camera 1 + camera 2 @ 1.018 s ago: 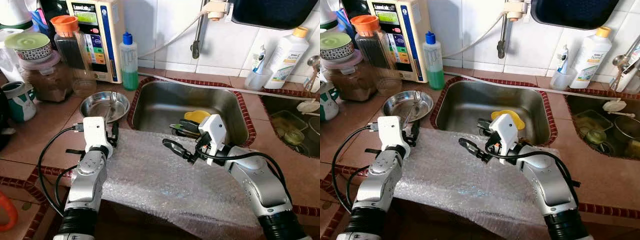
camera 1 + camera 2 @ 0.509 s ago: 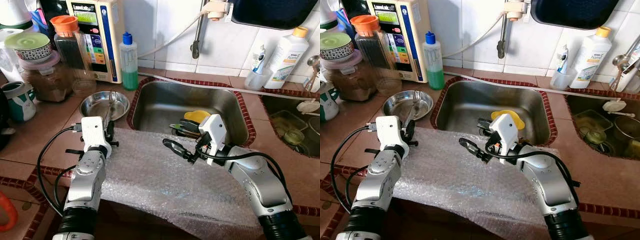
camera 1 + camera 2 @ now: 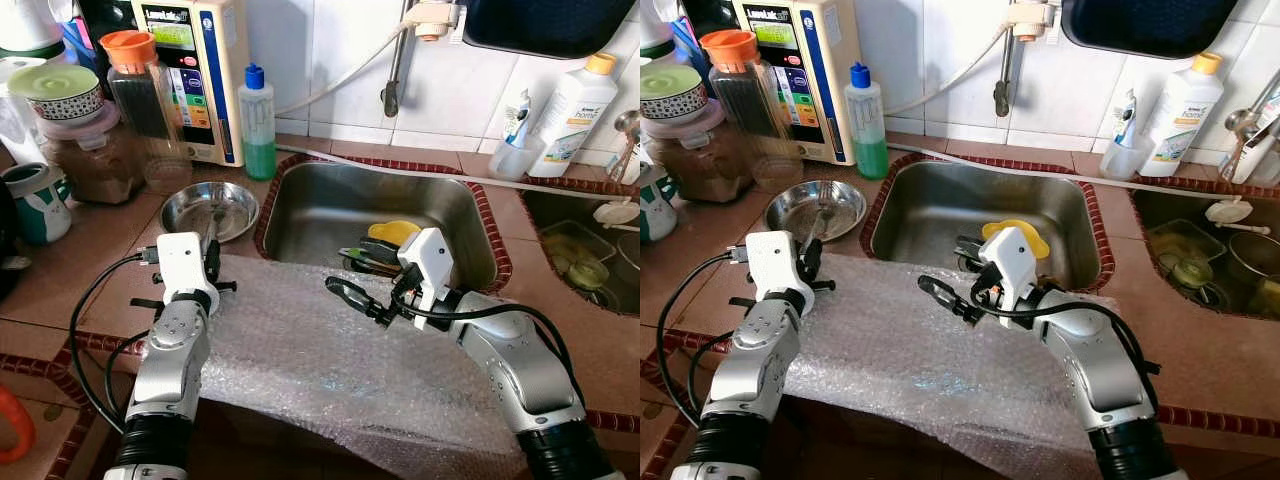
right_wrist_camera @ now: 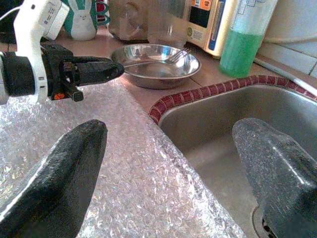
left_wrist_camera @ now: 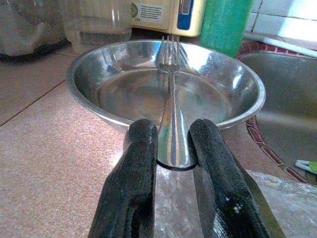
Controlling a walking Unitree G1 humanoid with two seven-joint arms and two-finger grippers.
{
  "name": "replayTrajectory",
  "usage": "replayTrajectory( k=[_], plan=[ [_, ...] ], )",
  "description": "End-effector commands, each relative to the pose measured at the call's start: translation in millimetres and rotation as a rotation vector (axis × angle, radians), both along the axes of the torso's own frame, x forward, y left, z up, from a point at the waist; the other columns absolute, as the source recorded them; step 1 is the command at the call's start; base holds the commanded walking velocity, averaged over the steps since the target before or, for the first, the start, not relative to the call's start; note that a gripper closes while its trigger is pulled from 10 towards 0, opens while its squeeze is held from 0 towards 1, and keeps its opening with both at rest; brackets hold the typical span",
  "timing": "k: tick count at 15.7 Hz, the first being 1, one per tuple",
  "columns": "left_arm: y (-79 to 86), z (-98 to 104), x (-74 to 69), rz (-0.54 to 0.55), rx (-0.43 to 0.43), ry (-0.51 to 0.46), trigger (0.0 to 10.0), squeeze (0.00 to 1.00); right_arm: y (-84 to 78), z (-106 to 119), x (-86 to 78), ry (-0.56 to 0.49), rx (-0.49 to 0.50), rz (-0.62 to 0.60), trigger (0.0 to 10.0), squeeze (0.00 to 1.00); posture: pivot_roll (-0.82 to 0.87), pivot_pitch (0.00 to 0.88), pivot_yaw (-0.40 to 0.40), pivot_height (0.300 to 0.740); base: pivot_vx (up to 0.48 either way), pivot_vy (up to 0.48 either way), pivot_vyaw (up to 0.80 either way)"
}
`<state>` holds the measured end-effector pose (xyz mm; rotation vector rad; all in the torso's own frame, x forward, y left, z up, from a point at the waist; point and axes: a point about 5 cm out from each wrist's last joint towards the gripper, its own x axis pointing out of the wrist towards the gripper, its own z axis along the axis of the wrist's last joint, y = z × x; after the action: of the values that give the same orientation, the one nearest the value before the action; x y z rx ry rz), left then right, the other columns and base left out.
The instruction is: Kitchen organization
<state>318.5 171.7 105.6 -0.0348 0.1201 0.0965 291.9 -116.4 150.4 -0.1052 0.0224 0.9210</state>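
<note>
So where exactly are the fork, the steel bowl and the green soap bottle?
fork (image 5: 172, 124): left wrist view, on its handle.
steel bowl (image 3: 187, 204): left eye view, on its left rim.
green soap bottle (image 3: 258, 145): left eye view, on the green lower body.

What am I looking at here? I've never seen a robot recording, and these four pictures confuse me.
It is a two-armed humanoid robot at a kitchen counter. Two pictures come from cameras in its head, looking down; the other two from a camera on each wrist. Bubble wrap lies over the counter beside the sink. The left gripper has its black fingers on either side of the handle of a fork resting in a steel bowl. The right gripper hovers open above the bubble wrap, holding nothing.
</note>
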Motion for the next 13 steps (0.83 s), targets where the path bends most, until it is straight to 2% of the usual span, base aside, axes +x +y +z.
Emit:
replayTrajectory(
  k=[1, 8, 11, 13],
  plan=[
    [-0.5, 5.7, 3.0, 0.004, 0.006, -0.023, 0.0, 0.00, -0.7, 5.4, 2.0, -0.024, -0.010, 0.002, 10.0, 0.98, 0.00, 0.000, 0.004, 0.740, 0.000, 0.000, 0.00],
    [2.5, 14.7, 2.4, 0.042, 0.039, -0.092, 0.0, 0.00, -1.0, 5.7, 2.3, -0.026, -0.013, 0.005, 10.0, 0.97, 0.00, 0.000, 0.000, 0.740, 0.000, 0.000, 0.00],
    [2.6, 26.7, 3.1, 0.045, 0.086, -0.177, 0.0, 0.00, -1.1, 6.1, 3.2, -0.028, -0.013, 0.003, 10.0, 0.98, 0.01, 0.000, 0.000, 0.740, 0.000, 0.000, 0.00],
    [-6.1, 36.8, 2.9, -0.009, 0.112, -0.246, 0.0, 0.00, -0.6, 9.2, 8.3, -0.038, 0.014, -0.030, 10.0, 0.98, 0.01, 0.000, -0.002, 0.740, 0.000, 0.000, 0.00]
  ],
)
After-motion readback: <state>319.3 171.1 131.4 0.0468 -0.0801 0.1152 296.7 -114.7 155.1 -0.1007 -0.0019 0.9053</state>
